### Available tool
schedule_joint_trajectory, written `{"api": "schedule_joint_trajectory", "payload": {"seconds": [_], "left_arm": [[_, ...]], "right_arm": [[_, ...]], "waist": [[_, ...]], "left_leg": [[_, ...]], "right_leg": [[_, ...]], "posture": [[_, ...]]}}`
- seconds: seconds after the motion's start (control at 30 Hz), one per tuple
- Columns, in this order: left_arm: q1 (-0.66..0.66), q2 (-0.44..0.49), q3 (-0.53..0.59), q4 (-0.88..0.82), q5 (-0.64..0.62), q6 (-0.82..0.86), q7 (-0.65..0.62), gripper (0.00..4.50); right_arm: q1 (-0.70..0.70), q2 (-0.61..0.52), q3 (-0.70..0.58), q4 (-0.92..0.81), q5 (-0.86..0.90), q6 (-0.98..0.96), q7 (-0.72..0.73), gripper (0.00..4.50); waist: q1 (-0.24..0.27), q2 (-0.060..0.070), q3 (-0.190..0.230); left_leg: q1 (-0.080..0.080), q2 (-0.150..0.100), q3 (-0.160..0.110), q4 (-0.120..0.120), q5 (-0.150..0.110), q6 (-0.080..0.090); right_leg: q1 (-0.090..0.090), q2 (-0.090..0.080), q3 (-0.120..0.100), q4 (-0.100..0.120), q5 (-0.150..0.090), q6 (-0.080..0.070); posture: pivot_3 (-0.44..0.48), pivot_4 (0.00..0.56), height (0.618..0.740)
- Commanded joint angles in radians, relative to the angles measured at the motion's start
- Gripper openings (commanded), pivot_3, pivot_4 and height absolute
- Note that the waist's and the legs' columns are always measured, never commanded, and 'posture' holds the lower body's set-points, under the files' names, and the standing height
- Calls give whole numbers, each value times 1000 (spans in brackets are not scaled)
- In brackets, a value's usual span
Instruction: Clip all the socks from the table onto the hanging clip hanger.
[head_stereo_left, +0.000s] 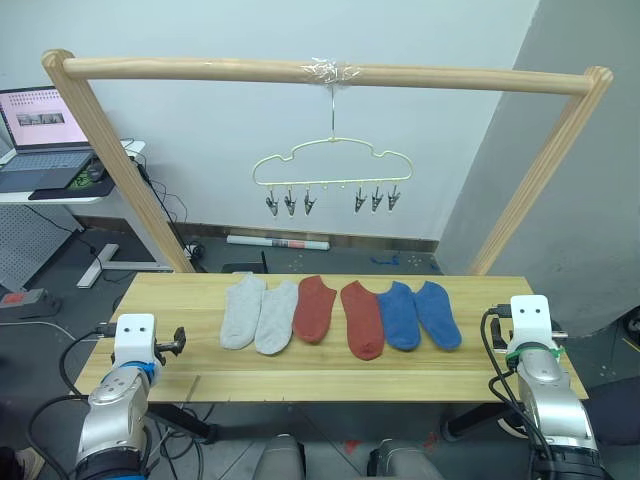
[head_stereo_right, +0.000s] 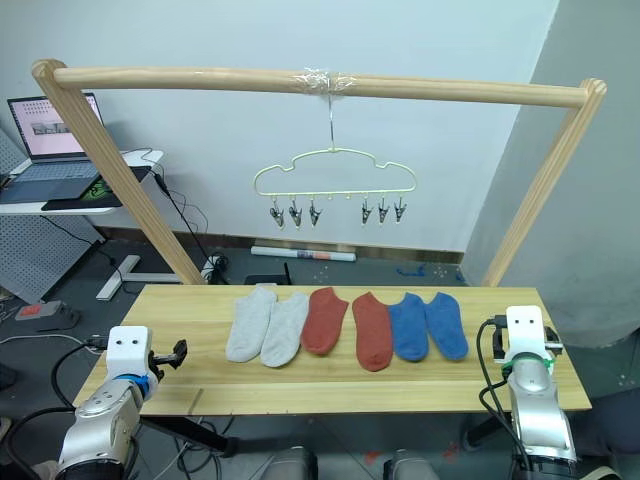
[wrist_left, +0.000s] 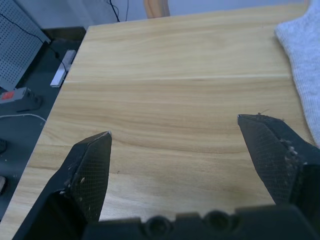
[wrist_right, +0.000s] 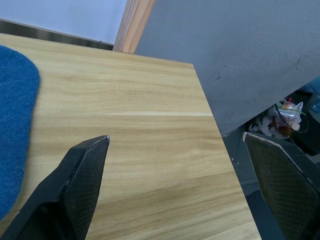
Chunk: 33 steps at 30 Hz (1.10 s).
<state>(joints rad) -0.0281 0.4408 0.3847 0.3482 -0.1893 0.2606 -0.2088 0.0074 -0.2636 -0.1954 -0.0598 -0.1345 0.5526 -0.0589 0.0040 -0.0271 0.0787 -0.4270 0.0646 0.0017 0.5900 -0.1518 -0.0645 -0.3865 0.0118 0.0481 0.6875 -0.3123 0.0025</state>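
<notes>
Six socks lie in a row across the middle of the light wooden table (head_stereo_left: 330, 375): two grey socks (head_stereo_left: 258, 313) on the left, two rust red socks (head_stereo_left: 340, 312) in the centre, two blue socks (head_stereo_left: 420, 314) on the right. Above and behind them hangs the pale yellow-green clip hanger (head_stereo_left: 332, 160), its grey clips (head_stereo_left: 290, 203) all bare. My left gripper (wrist_left: 175, 130) stands open over the table's left end, with a grey sock (wrist_left: 305, 65) off to its side. Over the table's right end my right gripper (wrist_right: 177, 137) is open too, beside a blue sock (wrist_right: 15, 115).
A thick wooden pole frame (head_stereo_left: 320, 72) spans the table and carries the hanger's hook. A white desk with a laptop (head_stereo_left: 40, 140) stands at the far left. Cables and a power strip (head_stereo_left: 25, 300) lie on the floor. A grey wall (head_stereo_left: 600, 200) rises on the right.
</notes>
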Motion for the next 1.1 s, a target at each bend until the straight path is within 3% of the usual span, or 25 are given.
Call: {"api": "schedule_joint_trajectory", "payload": {"seconds": [0.03,0.13,0.3,0.53,0.63,0.8,1.1], "left_arm": [[4,15,22,-71,-27,-29,-27,4453],[7,16,35,-128,-51,-47,-44,4453],[4,28,-4,-378,-106,-69,-146,4453],[-125,-7,-87,-519,-117,7,-124,4453],[-187,-59,-130,-515,-117,13,-107,3850],[-264,-105,-174,-475,-88,12,-79,2380],[-368,-158,-206,-335,-30,-74,-38,2380]], "right_arm": [[-19,-16,-16,-49,31,-31,38,4500],[-23,-17,-14,-75,88,-51,111,4500],[-85,-51,46,-133,229,-78,346,4500],[-206,-99,130,-224,377,-69,583,4500],[-292,-95,158,-237,455,-35,658,4500],[-420,-98,202,-225,518,-18,734,4500],[-571,-55,248,-190,563,-21,767,4500]], "waist": [[0,0,0],[-1,0,2],[-3,-3,18],[-2,0,24],[-3,0,31],[-4,-3,36],[-5,-3,38]], "left_leg": [[0,0,0,0,0,0],[0,0,0,0,0,0],[0,1,0,0,0,0],[-2,0,0,0,0,0],[-2,1,-1,1,0,0],[-3,1,-2,1,0,0],[-5,0,-2,1,0,1]], "right_leg": [[0,0,0,0,0,0],[0,0,0,0,0,0],[0,0,0,0,1,-1],[1,2,0,-2,4,6],[1,3,0,-2,5,7],[1,4,0,-3,6,9],[1,4,-1,-5,7,11]], "posture": [[79,84,740],[79,84,740],[74,100,740],[70,111,740],[63,115,740],[47,117,740],[39,109,740]]}}
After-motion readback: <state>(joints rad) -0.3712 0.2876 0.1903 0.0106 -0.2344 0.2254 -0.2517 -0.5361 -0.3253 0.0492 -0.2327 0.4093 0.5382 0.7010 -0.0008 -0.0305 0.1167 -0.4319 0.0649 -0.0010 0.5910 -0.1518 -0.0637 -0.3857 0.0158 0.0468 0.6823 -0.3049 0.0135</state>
